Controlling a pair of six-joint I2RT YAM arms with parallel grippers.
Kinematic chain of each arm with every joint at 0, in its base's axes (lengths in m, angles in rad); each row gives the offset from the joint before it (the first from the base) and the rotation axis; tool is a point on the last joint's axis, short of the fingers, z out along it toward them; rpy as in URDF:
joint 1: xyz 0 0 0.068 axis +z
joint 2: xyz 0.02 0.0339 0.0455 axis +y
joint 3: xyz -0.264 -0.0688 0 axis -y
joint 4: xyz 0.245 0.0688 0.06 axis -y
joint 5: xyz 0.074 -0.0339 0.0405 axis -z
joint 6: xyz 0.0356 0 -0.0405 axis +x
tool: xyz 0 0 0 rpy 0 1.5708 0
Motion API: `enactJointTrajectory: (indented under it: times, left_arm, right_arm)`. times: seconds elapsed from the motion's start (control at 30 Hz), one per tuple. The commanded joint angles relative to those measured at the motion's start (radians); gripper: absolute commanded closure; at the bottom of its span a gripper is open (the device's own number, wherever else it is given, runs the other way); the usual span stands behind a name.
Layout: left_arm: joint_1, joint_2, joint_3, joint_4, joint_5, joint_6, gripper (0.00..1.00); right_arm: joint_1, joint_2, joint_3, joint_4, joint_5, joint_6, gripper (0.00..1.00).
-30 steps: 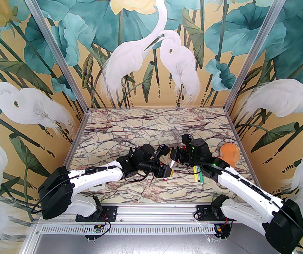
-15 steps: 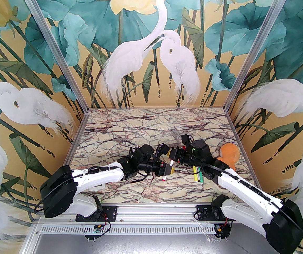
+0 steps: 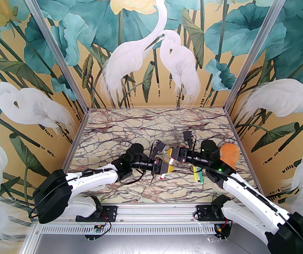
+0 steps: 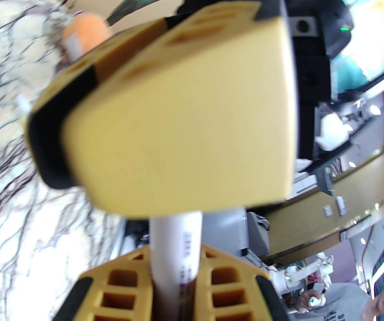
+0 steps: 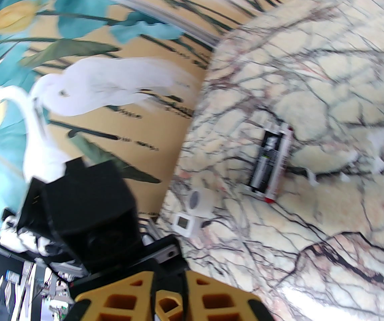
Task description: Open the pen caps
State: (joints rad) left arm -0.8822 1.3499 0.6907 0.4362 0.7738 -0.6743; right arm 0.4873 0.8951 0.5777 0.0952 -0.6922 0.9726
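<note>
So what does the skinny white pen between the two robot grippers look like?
The slim white plastic pen is a smooth round tube with small dark print along its side. It hangs tilted over the marble table. The left gripper is shut around its middle, and its upper end goes in behind the yellow fingers of the right gripper. From above, a red tip pokes out below the left gripper. Whether a cap is off cannot be told.

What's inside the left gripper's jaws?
A white marker barrel, clamped by the left gripper. Its far end runs behind the right gripper, so that end is hidden.
</note>
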Motion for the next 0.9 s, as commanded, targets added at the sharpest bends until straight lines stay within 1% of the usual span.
enactJointTrajectory:
  times: [0.0, 0.07, 0.13, 0.2, 0.27, 0.33, 0.4, 0.5, 0.53, 0.63, 0.77, 0.87]
  left_arm:
    - [0.027, -0.044, -0.037, -0.068, 0.058, -0.005, 0.93]
    - [0.026, -0.046, -0.027, -0.125, 0.032, 0.019, 0.93]
    - [0.019, -0.046, -0.006, -0.206, -0.009, 0.055, 0.93]
    - [-0.008, -0.048, 0.026, -0.3, -0.068, 0.11, 0.93]
    - [-0.024, -0.047, 0.045, -0.348, -0.11, 0.138, 0.93]
    - [-0.027, -0.058, 0.045, -0.36, -0.14, 0.143, 0.94]
    - [-0.027, -0.085, 0.04, -0.38, -0.202, 0.146, 0.94]
    - [-0.026, -0.128, 0.045, -0.446, -0.323, 0.161, 0.94]
    - [-0.026, -0.142, 0.047, -0.467, -0.364, 0.162, 0.94]
    - [-0.026, -0.17, 0.05, -0.509, -0.437, 0.171, 0.94]
    - [-0.023, -0.178, 0.047, -0.529, -0.479, 0.167, 0.95]
    - [-0.023, -0.184, 0.041, -0.529, -0.494, 0.162, 0.95]
  right_arm:
    - [-0.077, -0.022, 0.009, 0.08, 0.044, 0.006, 0.87]
    - [-0.08, -0.024, 0.028, 0.038, 0.083, -0.007, 0.87]
    - [-0.079, -0.033, 0.048, -0.036, 0.164, -0.031, 0.87]
    - [-0.079, -0.042, 0.067, -0.098, 0.248, -0.06, 0.87]
    - [-0.082, -0.034, 0.099, -0.163, 0.298, -0.093, 0.87]
    - [-0.083, -0.011, 0.134, -0.248, 0.329, -0.129, 0.87]
    - [-0.094, 0.018, 0.166, -0.352, 0.353, -0.179, 0.85]
    - [-0.112, 0.062, 0.215, -0.529, 0.427, -0.269, 0.85]
    - [-0.122, 0.078, 0.226, -0.573, 0.44, -0.291, 0.85]
    - [-0.173, 0.133, 0.248, -0.666, 0.45, -0.356, 0.84]
    - [-0.241, 0.229, 0.273, -0.744, 0.461, -0.441, 0.81]
    - [-0.277, 0.304, 0.298, -0.767, 0.473, -0.494, 0.8]
